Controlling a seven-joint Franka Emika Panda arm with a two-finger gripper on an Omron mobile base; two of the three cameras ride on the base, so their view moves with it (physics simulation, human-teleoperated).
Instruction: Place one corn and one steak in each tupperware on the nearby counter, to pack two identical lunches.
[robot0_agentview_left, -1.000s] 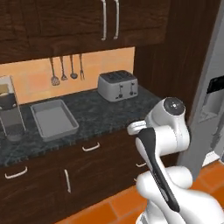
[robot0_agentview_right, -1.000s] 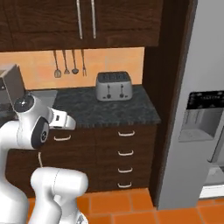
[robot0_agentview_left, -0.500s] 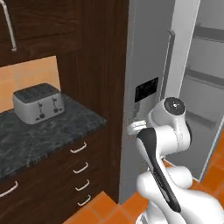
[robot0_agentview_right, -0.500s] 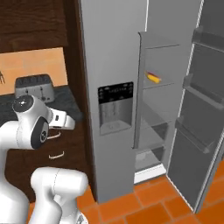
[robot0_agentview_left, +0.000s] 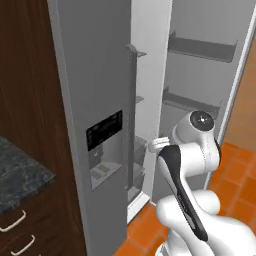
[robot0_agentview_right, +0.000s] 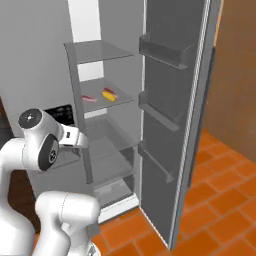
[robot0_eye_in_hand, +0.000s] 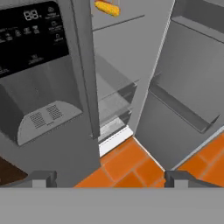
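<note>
I had the base parked facing the tall grey refrigerator (robot0_agentview_right: 45, 60), its right door (robot0_agentview_right: 172, 120) swung wide open. On the middle glass shelf (robot0_agentview_right: 117, 101) lay one short yellow-orange corn cob (robot0_agentview_right: 108, 94) with a dark-red steak close behind it and a pinkish-red one to its left — apart, not touching. In the hand view the cob (robot0_eye_in_hand: 107, 7) sat at the far top edge, beyond the black dispenser panel (robot0_eye_in_hand: 30, 35). The gripper (robot0_eye_in_hand: 109, 178) was empty, its two dark fingertips (robot0_eye_in_hand: 41, 178) spread wide apart, aimed low toward the orange tiled floor (robot0_eye_in_hand: 127, 164). A corner of the dark speckled stone counter (robot0_agentview_left: 20, 180) lay to the left. I judged the step to be the approach to the first pick. The next move called for raising the hand to shelf height and reaching in over one item.
</note>
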